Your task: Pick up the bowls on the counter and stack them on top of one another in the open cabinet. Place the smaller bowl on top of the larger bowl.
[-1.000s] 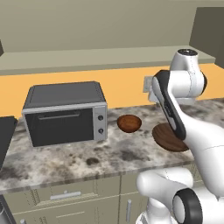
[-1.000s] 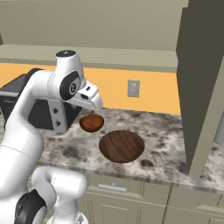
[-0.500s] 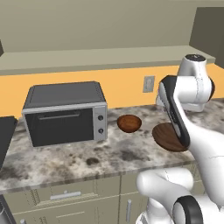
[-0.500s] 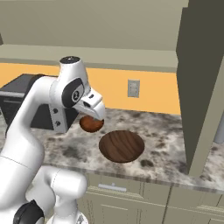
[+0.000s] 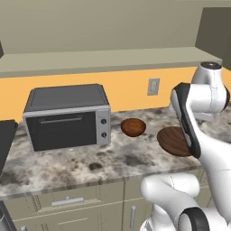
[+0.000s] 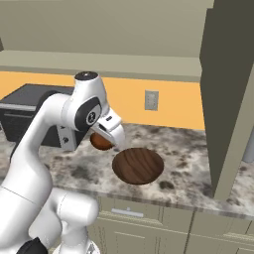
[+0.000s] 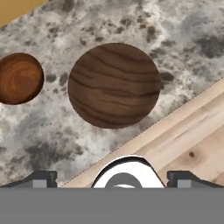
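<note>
Hand view looks down on the large bowl (image 7: 114, 85) resting on the counter (image 7: 183, 39), with the small bowl (image 7: 19, 78) just beside it, apart from it. Both bowls sit right of the toaster oven (image 5: 67, 116), below the open cabinet (image 5: 113, 58). Gripper (image 7: 111, 179) hangs above the large bowl, grasping nothing; its fingers stand spread.

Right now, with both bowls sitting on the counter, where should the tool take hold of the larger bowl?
Probably the larger bowl by its rim, coming from above: it sits flat and upright on the counter, too wide and shallow to span. Choose the edge facing away from the smaller bowl, which sits close beside it.
</note>
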Controlling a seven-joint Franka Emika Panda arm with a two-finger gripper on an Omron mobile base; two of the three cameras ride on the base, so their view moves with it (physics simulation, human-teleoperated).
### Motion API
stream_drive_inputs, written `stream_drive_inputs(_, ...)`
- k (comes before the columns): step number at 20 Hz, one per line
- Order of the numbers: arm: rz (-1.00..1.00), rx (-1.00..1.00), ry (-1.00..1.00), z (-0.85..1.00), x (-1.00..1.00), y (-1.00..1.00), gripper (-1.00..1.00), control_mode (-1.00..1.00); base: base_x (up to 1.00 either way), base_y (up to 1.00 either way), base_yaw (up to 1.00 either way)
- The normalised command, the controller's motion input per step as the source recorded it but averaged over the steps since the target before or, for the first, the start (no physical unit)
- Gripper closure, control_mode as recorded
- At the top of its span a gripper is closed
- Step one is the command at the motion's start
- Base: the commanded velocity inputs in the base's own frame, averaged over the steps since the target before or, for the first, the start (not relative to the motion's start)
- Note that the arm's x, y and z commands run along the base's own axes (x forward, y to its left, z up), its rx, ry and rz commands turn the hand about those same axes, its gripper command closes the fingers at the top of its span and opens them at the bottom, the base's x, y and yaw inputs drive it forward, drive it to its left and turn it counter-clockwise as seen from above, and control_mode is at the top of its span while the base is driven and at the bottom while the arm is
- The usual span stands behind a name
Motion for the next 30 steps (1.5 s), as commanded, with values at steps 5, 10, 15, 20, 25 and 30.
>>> stream_drive_inputs(5,-0.12,0.03,-0.02,-0.13,-0.11,-0.24,-1.00,-1.00,0.00,0.00,0.00)
stream_drive_inputs(10,-0.09,0.02,-0.08,-0.13,-0.12,-0.19,-1.00,-1.00,0.00,0.00,0.00)
stream_drive_inputs(15,-0.09,0.00,-0.09,-0.17,-0.10,-0.15,-1.00,-1.00,0.00,0.00,0.00)
stream_drive_inputs(20,-0.07,0.00,-0.11,-0.17,-0.07,-0.12,-1.00,-1.00,0.00,0.00,0.00)
stream_drive_inputs(25,-0.06,0.00,-0.07,-0.17,-0.02,-0.13,-1.00,-1.00,0.00,0.00,0.00)
stream_drive_inputs(30,-0.05,0.00,-0.02,-0.17,0.00,-0.17,-1.00,-1.00,0.00,0.00,0.00)
